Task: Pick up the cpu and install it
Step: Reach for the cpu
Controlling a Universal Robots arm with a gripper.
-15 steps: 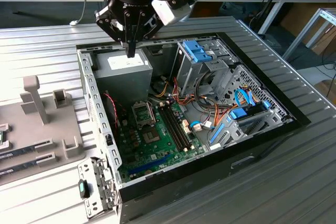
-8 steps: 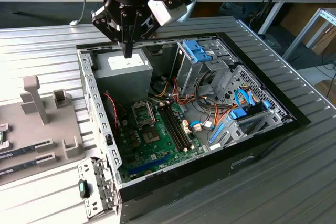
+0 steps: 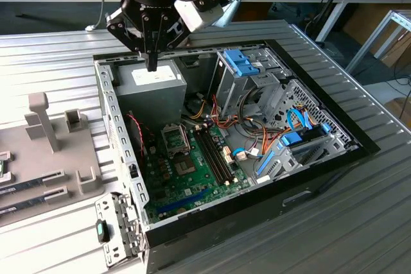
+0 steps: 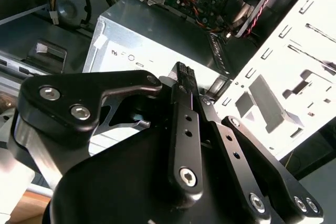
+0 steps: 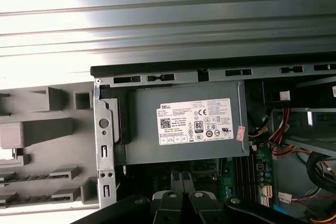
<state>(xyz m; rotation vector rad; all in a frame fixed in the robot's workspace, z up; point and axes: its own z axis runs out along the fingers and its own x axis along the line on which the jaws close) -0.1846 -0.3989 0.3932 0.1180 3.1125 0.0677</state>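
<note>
My gripper (image 3: pixel 152 63) hangs over the back left corner of the open computer case (image 3: pixel 122 158), just above the grey power-supply box (image 3: pixel 151 86). Its two black fingers point down and lie together, shut, and I see nothing between them. In the second wrist view the fingertips (image 4: pixel 182 71) (image 5: pixel 181 178) sit over the power-supply box (image 4: pixel 152 35) (image 5: pixel 178 124). The green board (image 3: pixel 192 171) lies on the case floor with a square metal socket frame (image 3: pixel 174 138) near its back. The cpu is out of view.
A grey holder tray (image 3: pixel 58 152) (image 5: pixel 42 129) with upright posts and slots lies on the ribbed metal table at the exterior view's left. Drive cages with blue clips (image 3: pixel 244 62) and bundled cables (image 3: pixel 257 139) crowd the case's right side. Benches stand behind.
</note>
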